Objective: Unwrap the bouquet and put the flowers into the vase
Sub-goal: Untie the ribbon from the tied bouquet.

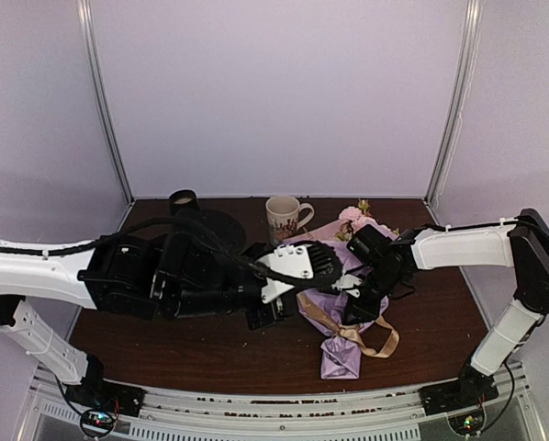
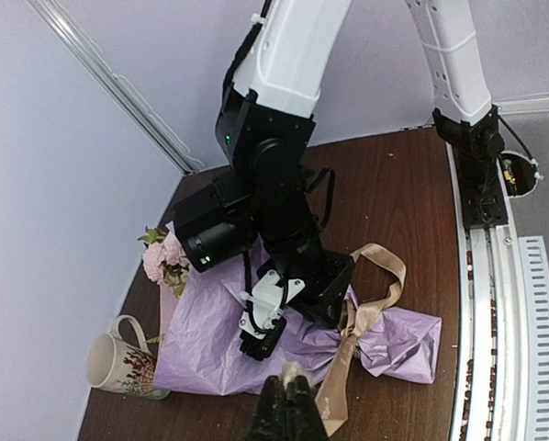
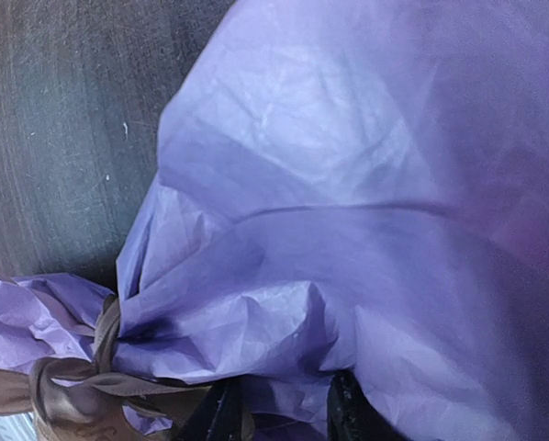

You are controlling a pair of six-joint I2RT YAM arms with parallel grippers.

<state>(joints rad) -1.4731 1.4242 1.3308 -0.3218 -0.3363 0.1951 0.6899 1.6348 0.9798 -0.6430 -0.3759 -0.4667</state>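
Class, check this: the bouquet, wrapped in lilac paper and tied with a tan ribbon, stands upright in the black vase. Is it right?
No: the bouquet, wrapped in lilac paper and tied with a tan ribbon, lies flat on the table; the top external view shows it.

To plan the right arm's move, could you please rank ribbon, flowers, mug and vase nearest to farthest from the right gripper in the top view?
1. The ribbon, just beside the right gripper, on its near-left side.
2. The flowers, straight behind.
3. The mug, back left.
4. The vase, far back left.
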